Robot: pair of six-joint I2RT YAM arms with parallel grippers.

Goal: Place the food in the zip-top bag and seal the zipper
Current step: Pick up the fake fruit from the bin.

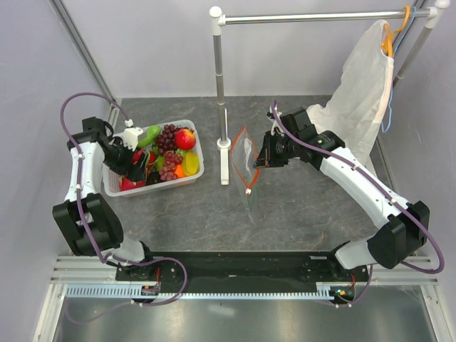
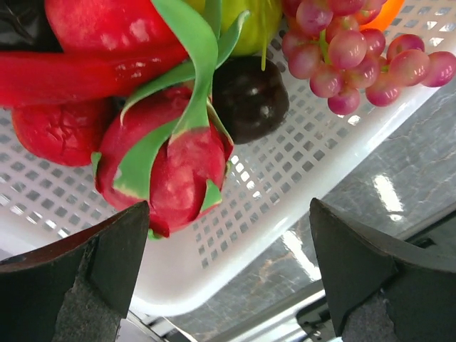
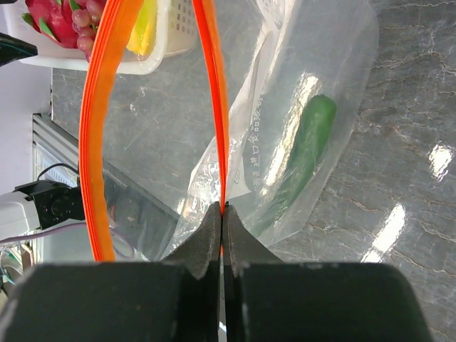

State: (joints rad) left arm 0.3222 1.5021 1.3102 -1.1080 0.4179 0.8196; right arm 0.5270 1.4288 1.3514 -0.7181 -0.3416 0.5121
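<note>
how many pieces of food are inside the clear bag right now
1: a long green vegetable lying in the zip-top bag, seen in the right wrist view. Nothing else shows inside, though its folds could hide a small piece.

Bag mouth: your right pincer (image 3: 222,211) pinches the zipper (image 3: 100,128); the loop gapes wide.
Post: a white post (image 1: 224,146) stands between basket (image 1: 196,174) and zip-top bag (image 1: 249,171), just beside the bag.
Worktop: you have bare worktop (image 1: 214,214) on the post's near side.
Basket: food (image 2: 171,171) crowds under your spread left pincer (image 2: 228,274).
</note>
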